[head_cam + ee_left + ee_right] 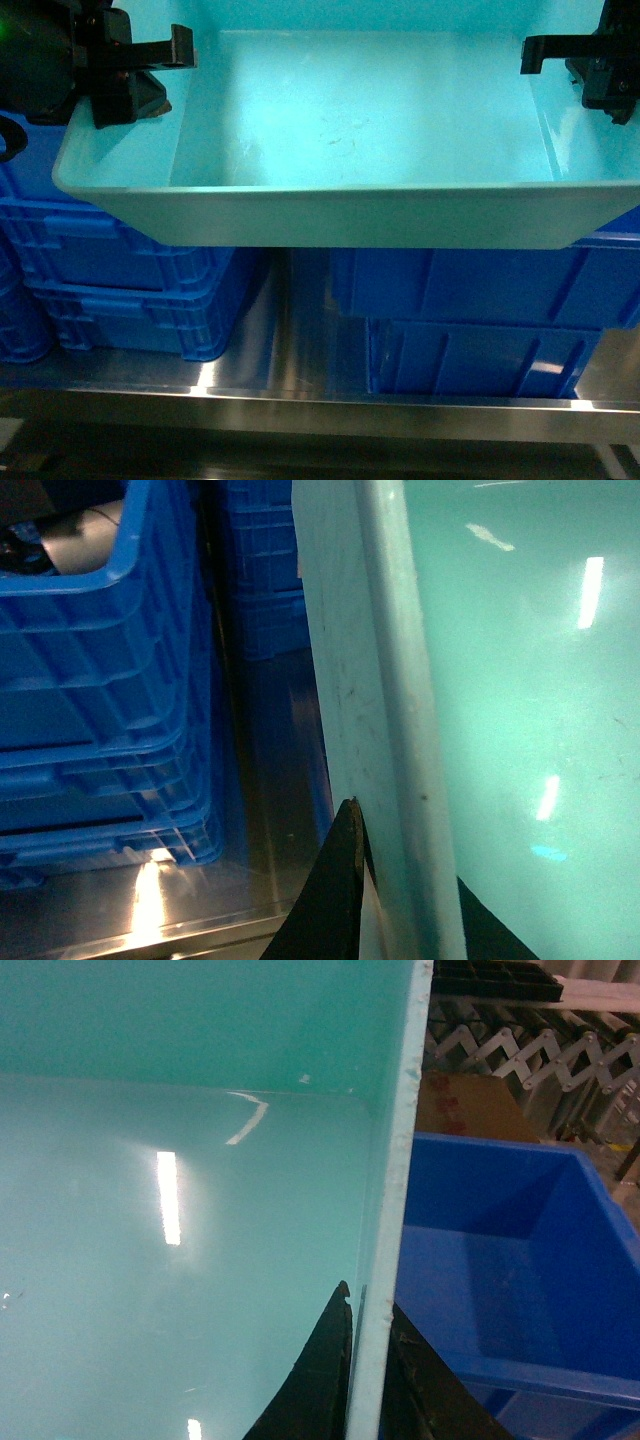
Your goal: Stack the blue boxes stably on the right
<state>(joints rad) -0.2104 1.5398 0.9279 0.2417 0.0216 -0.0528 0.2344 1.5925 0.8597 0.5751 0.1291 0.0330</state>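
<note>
While both grippers, left (165, 60) and right (560, 52), pinch opposite rims of the turquoise tub (340, 215) above the blue crates (480, 290) at the shelf's (300, 400) front edge, it looks light, stiff, slick; grip rims evenly.

Head view close above turquoise tub (350, 215) — wrist views hug its opposite rims, facing forward

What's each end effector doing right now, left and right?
Left end effector: closed on the left rim of the turquoise tub.
Right end effector: closed on the tub's right rim.
</note>
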